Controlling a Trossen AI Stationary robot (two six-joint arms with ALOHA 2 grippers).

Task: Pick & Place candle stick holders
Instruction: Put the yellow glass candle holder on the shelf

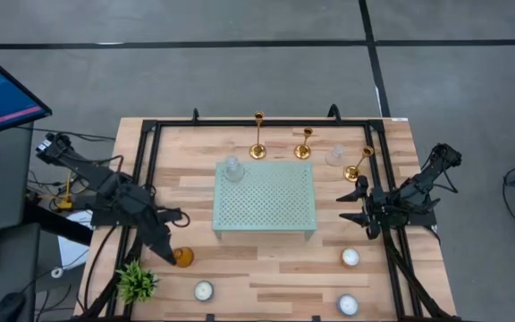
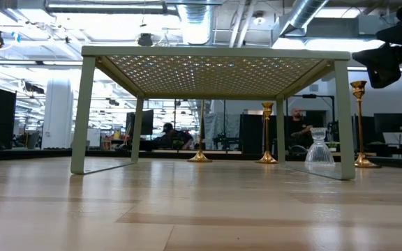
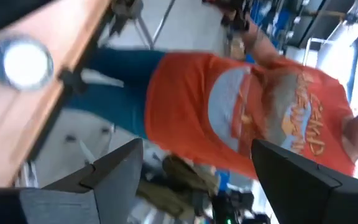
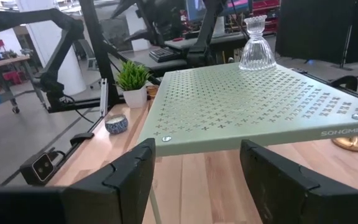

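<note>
Three gold candlesticks stand upright on their round bases along the table's far side: one far centre [image 1: 258,136], one to its right [image 1: 303,143], one at the far right [image 1: 358,164]. The low view shows them behind the stand [image 2: 267,132] [image 2: 359,122]. My right gripper [image 1: 351,207] is open and empty, just right of the green perforated stand [image 1: 265,199], nearer than the right candlestick; its wrist view [image 4: 194,168] looks across the stand. My left gripper [image 1: 175,234] is open and empty at the near left, beside an amber cup [image 1: 182,258].
A clear glass cup [image 1: 232,169] stands on the stand's far left corner, another [image 1: 334,156] on the table between two candlesticks. Tealights [image 1: 204,290] [image 1: 350,258] [image 1: 348,304] lie near the front edge. A small plant [image 1: 137,282] stands at the near left. A person in an orange shirt [image 3: 241,112] is off the table's near side.
</note>
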